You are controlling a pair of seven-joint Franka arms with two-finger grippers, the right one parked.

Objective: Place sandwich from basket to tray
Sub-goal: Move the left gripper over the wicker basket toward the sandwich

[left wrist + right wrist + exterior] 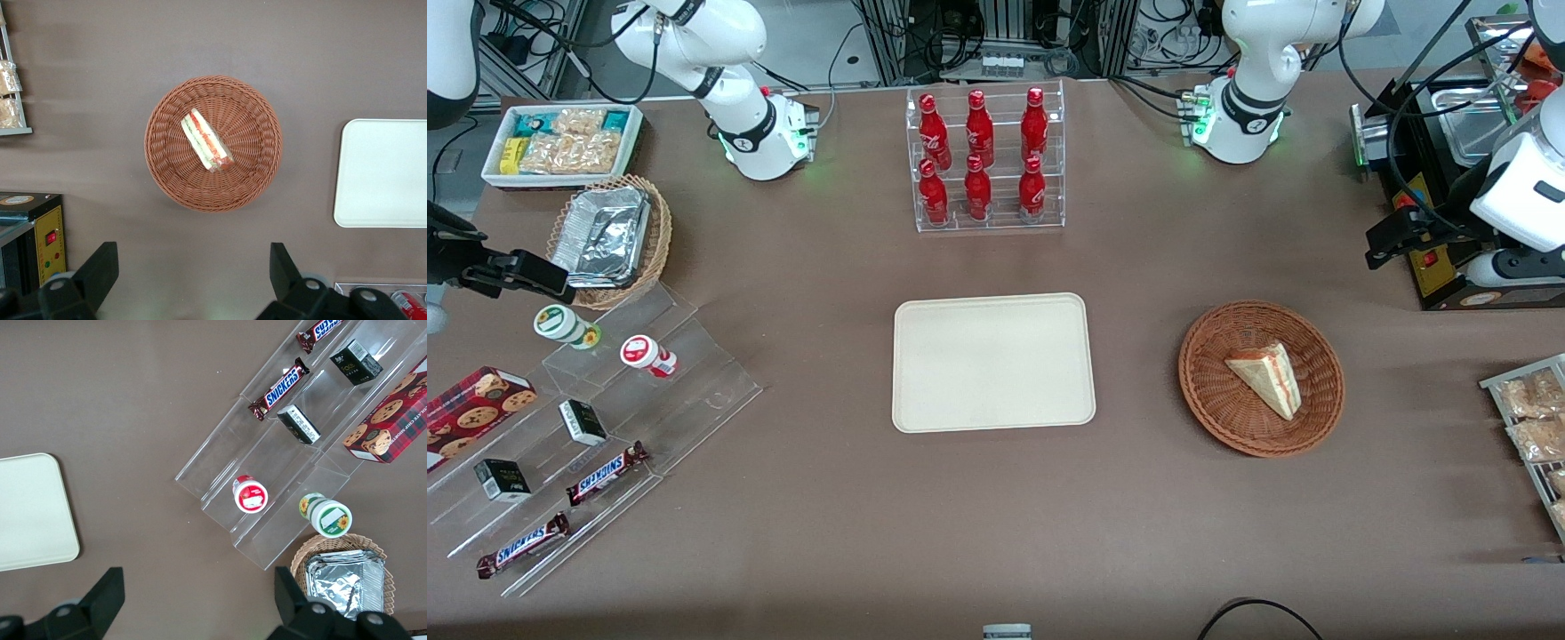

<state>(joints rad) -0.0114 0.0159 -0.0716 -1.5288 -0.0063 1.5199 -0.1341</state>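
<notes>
Approach step: my end effector (193,280) hangs wide open and empty above the bench, sandwich (207,141) lying in the basket (167,173); next, descend, straddle the wedge, before carrying to the tray (993,362).

The sandwich (1265,380) lay in the basket (1209,391), toward the working arm's end of the table (827,524). The tray (993,363) sat mid-table, well apart from the basket. The bottle rack (987,160) stood farther from the front camera than the tray. The gripper (193,277) hung above the basket, fingers spread wide.
</notes>
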